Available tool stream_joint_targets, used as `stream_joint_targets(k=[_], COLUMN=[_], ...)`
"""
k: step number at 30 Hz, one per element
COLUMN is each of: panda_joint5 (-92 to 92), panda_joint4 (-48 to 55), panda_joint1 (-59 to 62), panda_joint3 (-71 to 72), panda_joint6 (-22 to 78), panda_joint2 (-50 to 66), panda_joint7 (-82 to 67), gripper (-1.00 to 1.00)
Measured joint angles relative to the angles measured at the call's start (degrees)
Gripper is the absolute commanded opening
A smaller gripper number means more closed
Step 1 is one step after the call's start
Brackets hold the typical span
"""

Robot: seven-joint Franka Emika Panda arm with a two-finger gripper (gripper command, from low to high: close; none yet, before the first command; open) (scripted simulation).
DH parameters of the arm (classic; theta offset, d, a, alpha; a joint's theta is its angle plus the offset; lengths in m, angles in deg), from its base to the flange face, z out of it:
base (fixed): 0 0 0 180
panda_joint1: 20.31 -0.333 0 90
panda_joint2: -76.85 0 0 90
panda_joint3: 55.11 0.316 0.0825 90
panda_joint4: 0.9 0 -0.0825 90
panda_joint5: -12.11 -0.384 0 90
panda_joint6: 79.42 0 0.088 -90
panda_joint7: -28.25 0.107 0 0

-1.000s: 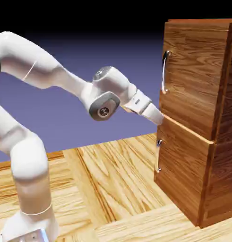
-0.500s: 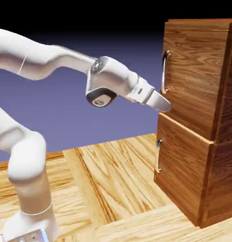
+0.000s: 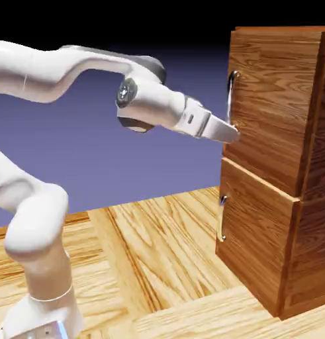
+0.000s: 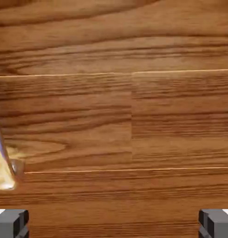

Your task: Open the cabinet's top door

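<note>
the two grey fingers [image 4: 11, 224] stand wide apart at the bottom corners of the hand view, with nothing held between them, as a white robot arm [image 3: 151, 102] reaches for a wooden cabinet [image 3: 317, 152]. just beyond them, at the hand view's left edge, one end of a shiny handle [image 4: 2, 179] juts into sight, off to the side of the gap rather than in it. behind it, the wood grain of the top door [image 3: 277, 106] fills the rest of that view.

in the exterior view, the hand slants down toward the door's edge on the exterior view's left, its tips near the lower end of the long curved handle; whether they touch metal or wood cannot be told. the top door, the upper of two, looks closed, and the lower door [image 3: 257, 232], with its shorter handle [image 3: 222, 218], sits closed beneath it. the cabinet rises from a pale wooden bench [image 3: 158, 245] against a blue-violet backdrop [image 3: 171, 159].

the step in hand appears to be lining up on the handle, with the pull to come. the next move likely calls for a shift toward the bar, bringing it between the fingers, before they close or hook it; closing here would probably miss.
</note>
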Motion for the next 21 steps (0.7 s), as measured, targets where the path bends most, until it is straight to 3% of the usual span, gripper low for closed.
stream_joint_targets(k=[21], panda_joint5=[-52.34], panda_joint4=[8.12], panda_joint1=[12.10], panda_joint3=[12.82], panda_joint6=[1.08], panda_joint2=[-4.24], panda_joint7=[-42.77], gripper=[0.00])
